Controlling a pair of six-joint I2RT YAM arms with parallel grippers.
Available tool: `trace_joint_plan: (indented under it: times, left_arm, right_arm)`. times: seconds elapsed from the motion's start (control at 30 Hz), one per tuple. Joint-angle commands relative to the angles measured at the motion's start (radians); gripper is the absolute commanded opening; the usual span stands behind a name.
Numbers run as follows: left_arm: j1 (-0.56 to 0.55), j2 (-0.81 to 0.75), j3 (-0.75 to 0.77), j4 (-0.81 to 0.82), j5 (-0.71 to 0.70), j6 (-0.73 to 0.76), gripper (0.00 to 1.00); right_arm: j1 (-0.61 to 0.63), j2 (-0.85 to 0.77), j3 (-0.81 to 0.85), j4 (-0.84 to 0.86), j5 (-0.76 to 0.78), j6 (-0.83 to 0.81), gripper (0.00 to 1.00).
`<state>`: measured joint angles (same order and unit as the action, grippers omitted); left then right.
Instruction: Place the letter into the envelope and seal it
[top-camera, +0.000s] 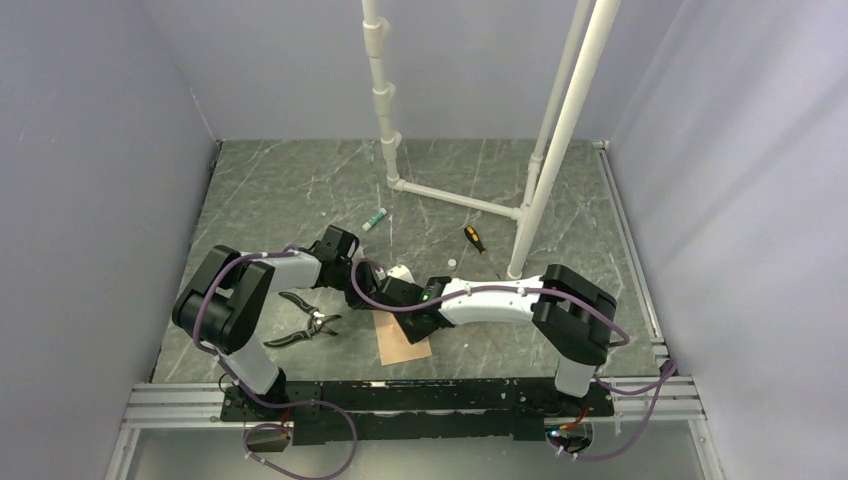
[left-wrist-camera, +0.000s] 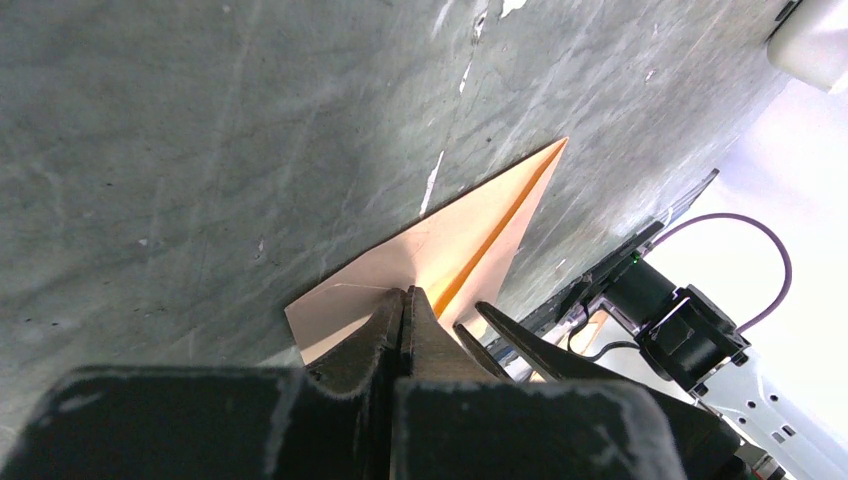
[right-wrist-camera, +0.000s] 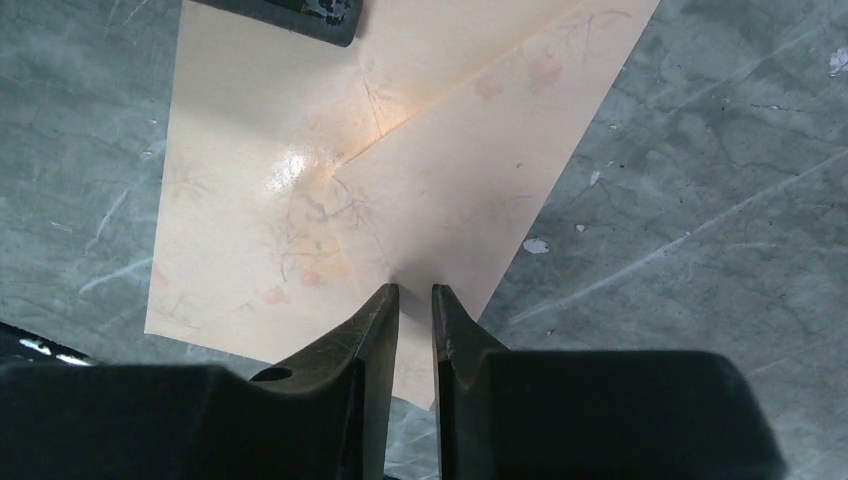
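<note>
The pinkish-tan envelope (top-camera: 405, 341) lies flat on the dark marble table (top-camera: 300, 190), just in front of both grippers. In the right wrist view it (right-wrist-camera: 300, 200) shows diagonal seam lines and a faint flower print. My left gripper (left-wrist-camera: 405, 293) is shut, its tips resting on the envelope's (left-wrist-camera: 450, 235) edge; a fold glows orange there. My right gripper (right-wrist-camera: 410, 290) hovers over the envelope's near edge with its jaws a narrow gap apart and nothing between them. The left fingers (right-wrist-camera: 290, 15) show at the envelope's far edge. The letter is not visible as a separate sheet.
Black pliers (top-camera: 305, 325) lie left of the envelope. An orange-handled screwdriver (top-camera: 474, 238), a small white-and-green tube (top-camera: 374, 219) and a white pipe frame (top-camera: 455, 198) stand farther back. The aluminium rail (top-camera: 420, 395) runs along the near edge.
</note>
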<state>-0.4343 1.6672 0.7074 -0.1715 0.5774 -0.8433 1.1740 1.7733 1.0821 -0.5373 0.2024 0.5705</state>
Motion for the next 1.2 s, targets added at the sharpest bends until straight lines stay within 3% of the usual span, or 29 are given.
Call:
trace_joint_plan:
  times: [0.0,0.6,0.9,1.17]
  left_arm:
    - [-0.020,0.060,-0.039,-0.086,-0.117,0.041,0.02]
    - [-0.020,0.060,-0.058,-0.070,-0.121,0.047,0.03]
    - [-0.020,0.068,-0.065,-0.059,-0.119,0.046,0.03]
    - [-0.018,0.078,-0.065,-0.057,-0.116,0.050,0.02]
  right_arm:
    - [0.000,0.045,0.005,-0.033,-0.008,0.021,0.23]
    - [-0.024,0.102,0.189,-0.047,0.055,-0.024,0.24]
    - [-0.024,0.142,0.163,-0.041,0.040,-0.017,0.23]
    - [-0.022,0.166,0.169,-0.135,0.071,0.037,0.24]
